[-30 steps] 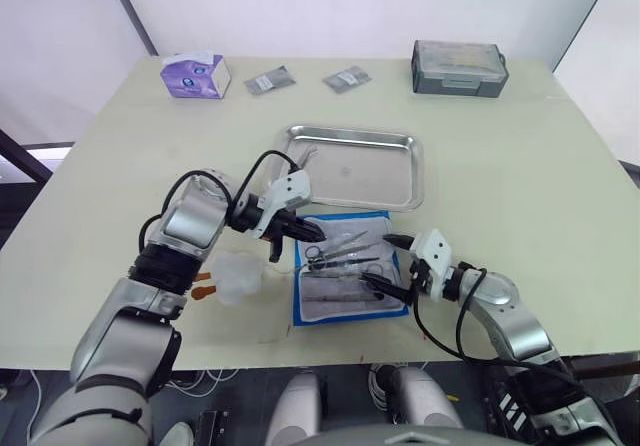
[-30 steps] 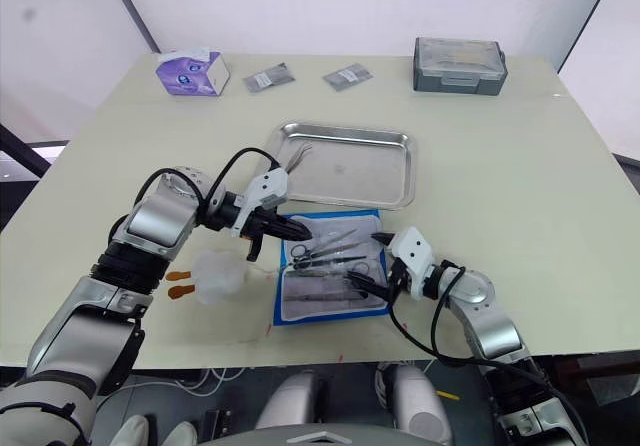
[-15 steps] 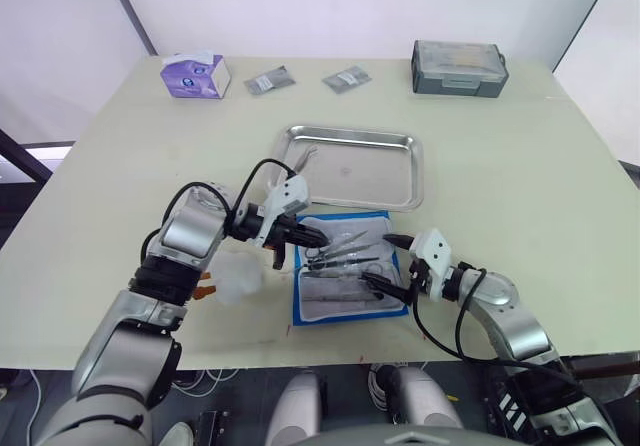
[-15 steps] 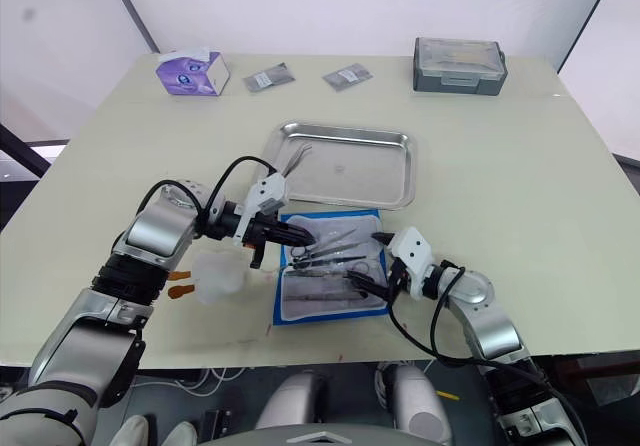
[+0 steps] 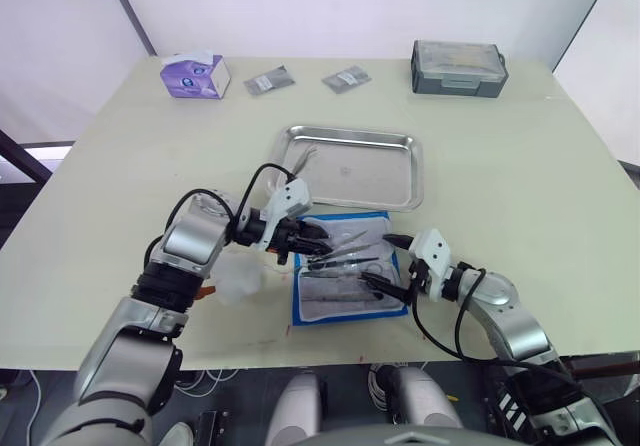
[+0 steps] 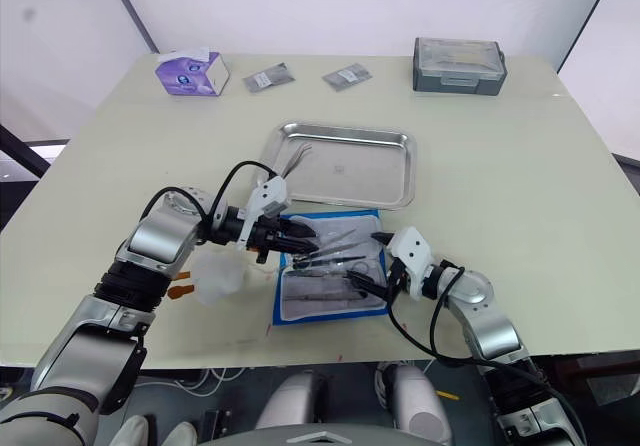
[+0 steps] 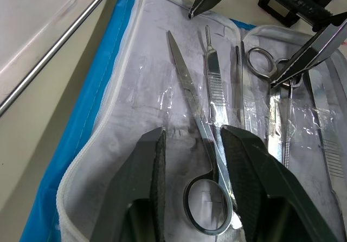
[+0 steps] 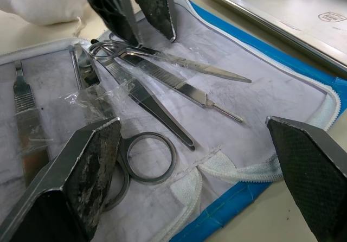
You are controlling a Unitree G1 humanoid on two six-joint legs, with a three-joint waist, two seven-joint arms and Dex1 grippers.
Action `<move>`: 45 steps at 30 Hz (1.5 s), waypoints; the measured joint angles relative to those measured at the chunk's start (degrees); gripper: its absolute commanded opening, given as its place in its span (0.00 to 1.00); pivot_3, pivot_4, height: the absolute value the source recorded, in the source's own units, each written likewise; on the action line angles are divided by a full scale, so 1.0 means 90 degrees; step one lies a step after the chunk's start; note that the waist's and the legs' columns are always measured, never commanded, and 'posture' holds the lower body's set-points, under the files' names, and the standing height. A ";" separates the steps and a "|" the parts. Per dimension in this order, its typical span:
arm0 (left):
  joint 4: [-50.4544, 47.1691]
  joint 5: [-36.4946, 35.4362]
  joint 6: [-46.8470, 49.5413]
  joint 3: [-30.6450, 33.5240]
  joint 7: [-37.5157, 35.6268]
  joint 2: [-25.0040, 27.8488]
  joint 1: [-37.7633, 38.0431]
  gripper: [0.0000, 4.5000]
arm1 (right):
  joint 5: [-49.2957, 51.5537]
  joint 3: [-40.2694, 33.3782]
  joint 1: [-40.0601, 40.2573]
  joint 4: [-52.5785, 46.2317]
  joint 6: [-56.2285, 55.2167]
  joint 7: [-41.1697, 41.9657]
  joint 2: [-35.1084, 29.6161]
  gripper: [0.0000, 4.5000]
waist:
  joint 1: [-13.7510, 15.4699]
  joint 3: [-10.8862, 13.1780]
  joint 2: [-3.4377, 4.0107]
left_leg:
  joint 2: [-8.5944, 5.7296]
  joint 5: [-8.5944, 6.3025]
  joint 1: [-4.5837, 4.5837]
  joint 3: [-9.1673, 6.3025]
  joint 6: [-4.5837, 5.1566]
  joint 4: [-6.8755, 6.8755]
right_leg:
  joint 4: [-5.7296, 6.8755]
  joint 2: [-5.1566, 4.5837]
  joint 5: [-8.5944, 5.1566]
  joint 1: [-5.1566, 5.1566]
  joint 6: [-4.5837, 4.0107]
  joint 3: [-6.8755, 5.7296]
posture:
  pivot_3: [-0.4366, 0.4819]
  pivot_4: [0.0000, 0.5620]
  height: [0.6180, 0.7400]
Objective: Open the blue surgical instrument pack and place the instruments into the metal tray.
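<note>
Reaching farther in than a second ago, the left gripper now has its fingertips down over the open blue pack, while the right gripper has kept its place at the pack's right edge. On the cream table, the steel tray sits just beyond the pack, its near rim almost touching the blue border; one slim tool lies in the tray's left corner. The pack lies unfolded flat near the table's front edge, its whitish plastic lining facing up. The instruments rest side by side on that lining: scissors, forceps with ring handles and a thin handle. The left gripper's two fingers are parted a little and straddle the ring end of the scissors, one finger on each side, not yet closed on it. The right gripper's fingers are spread wide and hold nothing, hovering over the ring handles at the pack's right side. A crumpled white wad lies on the table just left of the pack.
</note>
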 measured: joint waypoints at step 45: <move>0.1032 0.0620 -0.1928 -0.0247 0.0106 -0.0200 -0.0233 0.41 | -0.0002 -0.0001 0.0007 0.0009 0.0000 -0.0043 0.0009 1.00 | 0.0010 -0.0006 -0.0002 | -0.0003 0.0000 0.0007 0.0000 0.0000 -0.0009 | -0.0002 -0.0001 0.0000 0.0003 0.0000 0.0000 | 0.48 0.27 0.98</move>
